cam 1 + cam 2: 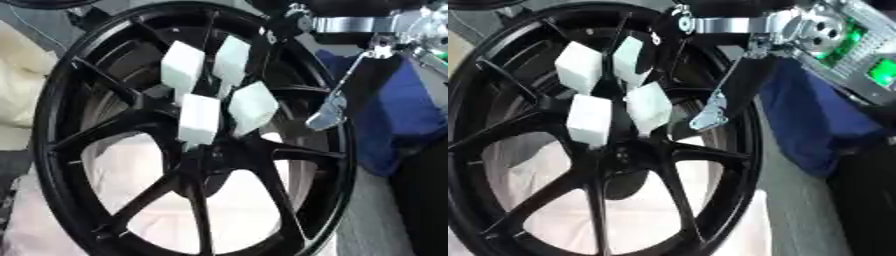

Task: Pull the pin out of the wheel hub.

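Black spokes and rim of the wheel hub (131,150) fill most of both views, the wheel lying flat. Four white block-shaped pins (199,119) are clustered around its centre, seated among the spokes just above the middle. The right arm (737,22) is seen entering from the upper right, a silver ring joint at its wrist, held above the wheel's upper rim. From it a thin silver finger (328,112) is extended downward, its flattened tip lying just right of the white blocks, over the spokes; whether it touches anything cannot be told. Nothing is shown held, and how far the other fingers are spread cannot be told. Blue cloth (407,115) is seen behind the rim at right, and pale fabric (17,85) at left.
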Tool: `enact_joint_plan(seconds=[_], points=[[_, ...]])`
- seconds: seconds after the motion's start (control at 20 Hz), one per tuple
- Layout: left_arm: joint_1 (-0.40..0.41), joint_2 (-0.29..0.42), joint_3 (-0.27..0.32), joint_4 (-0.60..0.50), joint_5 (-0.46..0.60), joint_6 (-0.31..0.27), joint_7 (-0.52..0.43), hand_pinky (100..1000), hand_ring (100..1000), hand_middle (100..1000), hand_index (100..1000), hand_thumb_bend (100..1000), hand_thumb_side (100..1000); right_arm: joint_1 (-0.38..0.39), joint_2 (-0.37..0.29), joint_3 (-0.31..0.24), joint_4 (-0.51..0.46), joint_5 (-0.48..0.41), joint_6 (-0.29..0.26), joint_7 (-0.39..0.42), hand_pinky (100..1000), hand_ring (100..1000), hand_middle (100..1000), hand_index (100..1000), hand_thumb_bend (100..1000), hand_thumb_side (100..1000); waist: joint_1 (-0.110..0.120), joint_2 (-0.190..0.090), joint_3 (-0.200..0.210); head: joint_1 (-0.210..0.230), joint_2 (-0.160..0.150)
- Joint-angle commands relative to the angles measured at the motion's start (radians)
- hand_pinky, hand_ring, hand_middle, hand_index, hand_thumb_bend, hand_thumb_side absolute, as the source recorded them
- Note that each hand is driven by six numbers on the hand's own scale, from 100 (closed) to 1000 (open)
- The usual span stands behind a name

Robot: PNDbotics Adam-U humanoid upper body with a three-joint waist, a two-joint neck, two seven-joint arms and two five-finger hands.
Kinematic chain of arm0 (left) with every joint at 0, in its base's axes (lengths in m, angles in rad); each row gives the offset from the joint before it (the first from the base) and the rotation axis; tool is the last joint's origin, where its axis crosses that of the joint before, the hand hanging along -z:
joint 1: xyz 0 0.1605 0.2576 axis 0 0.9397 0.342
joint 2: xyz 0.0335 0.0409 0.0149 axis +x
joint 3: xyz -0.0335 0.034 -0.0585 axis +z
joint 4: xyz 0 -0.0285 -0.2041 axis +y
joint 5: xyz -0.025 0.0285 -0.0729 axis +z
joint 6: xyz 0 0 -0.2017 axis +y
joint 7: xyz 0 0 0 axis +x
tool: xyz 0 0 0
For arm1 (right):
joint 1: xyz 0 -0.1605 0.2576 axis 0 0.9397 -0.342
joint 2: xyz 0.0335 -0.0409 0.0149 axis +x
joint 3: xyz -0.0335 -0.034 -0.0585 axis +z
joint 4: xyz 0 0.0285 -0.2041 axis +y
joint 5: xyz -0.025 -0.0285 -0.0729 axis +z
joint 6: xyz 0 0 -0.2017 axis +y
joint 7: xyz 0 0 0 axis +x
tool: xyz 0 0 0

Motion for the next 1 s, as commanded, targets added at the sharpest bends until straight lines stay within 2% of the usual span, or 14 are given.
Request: enact_joint_plan(seconds=[0.05,0.35,1.0], points=[[-0.011,0.019,0.005,-0.019,-0.001,-0.001,-0.002,922,563,577,712,234,684,-0.010,-0.030,-0.008,-0.012,-0.018,0.008,0.000,685,721,686,752,559,318,0.004,-0.015,0.001,-0.002,-0.010],[-0.013,0.019,0.005,-0.019,-0.004,0.002,-0.004,924,564,579,705,233,685,-0.010,-0.027,-0.005,-0.012,-0.033,0.018,0.002,657,690,659,732,534,303,0.000,-0.009,0.000,0.001,-0.007],[-0.019,0.018,0.003,-0.019,-0.008,0.000,-0.008,925,564,578,700,230,687,-0.009,-0.017,-0.004,-0.012,-0.040,0.033,-0.015,665,695,666,736,516,287,-0.010,0.003,0.019,-0.004,-0.014]])
